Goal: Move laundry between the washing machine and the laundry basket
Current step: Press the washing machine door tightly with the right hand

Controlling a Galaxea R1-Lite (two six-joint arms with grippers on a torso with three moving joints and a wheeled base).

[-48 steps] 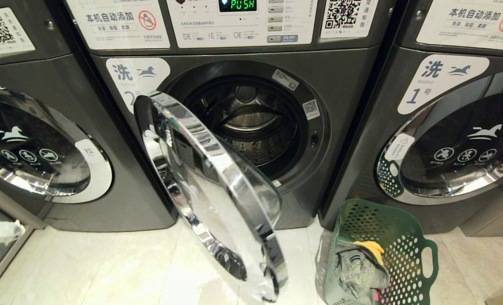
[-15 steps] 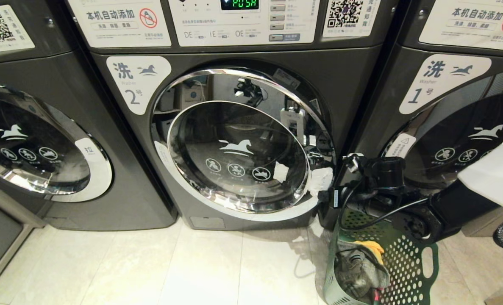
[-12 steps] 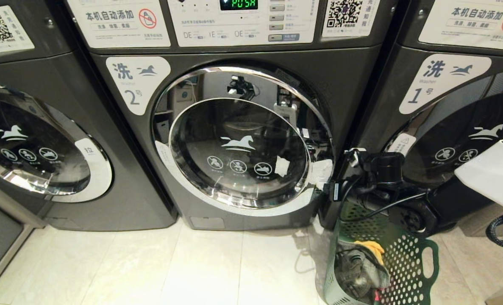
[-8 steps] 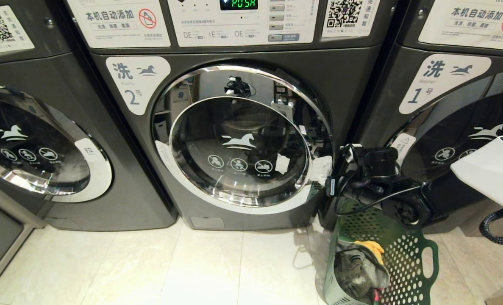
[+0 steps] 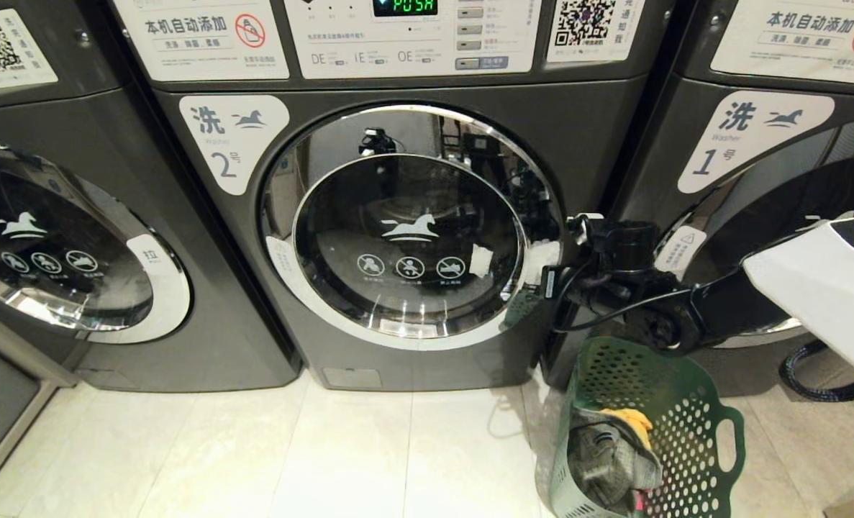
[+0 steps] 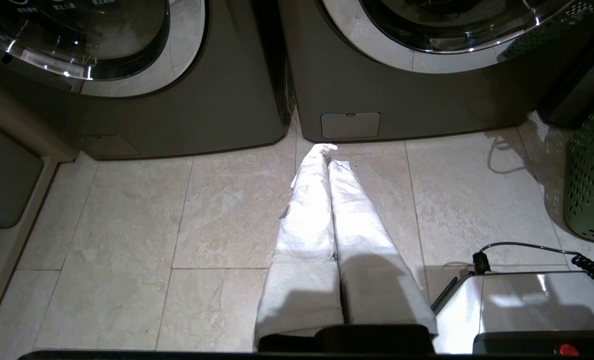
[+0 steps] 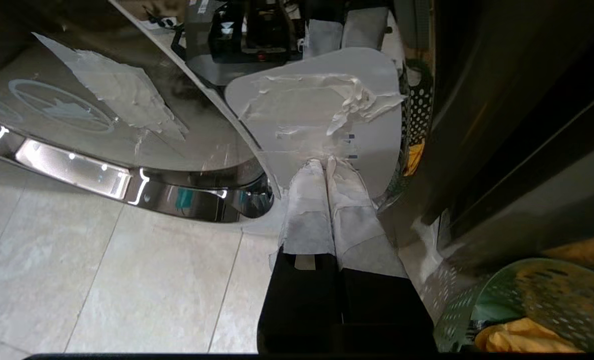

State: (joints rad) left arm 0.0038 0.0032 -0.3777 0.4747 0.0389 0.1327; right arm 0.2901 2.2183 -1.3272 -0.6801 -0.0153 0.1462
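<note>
The washing machine [image 5: 592,137] marked 2 stands in the middle with its round chrome-rimmed door [image 5: 412,223] against its front. My right gripper [image 5: 555,270] is shut and empty, its tips [image 7: 327,162] pressed on the white tag [image 7: 317,100] at the door's right edge. The green laundry basket [image 5: 693,410] sits on the floor below that arm. The laundry in it is a yellow-orange piece [image 5: 632,421] on grey-green jeans [image 5: 606,460]. My left gripper [image 6: 327,152] hangs shut and empty over the floor tiles before the machine's base; it is outside the head view.
A like washer marked 1 [image 5: 757,144] stands on the right behind my right arm's white cover [image 5: 822,288]. Another washer [image 5: 74,244] is on the left. A coiled black cable [image 5: 815,381] hangs near the basket. My own white base [image 6: 527,300] is beside the left gripper.
The door, wide open three seconds ago, now lies against the machine. Over the last second my right gripper shut its fingers and pushed the door's right edge further in.
</note>
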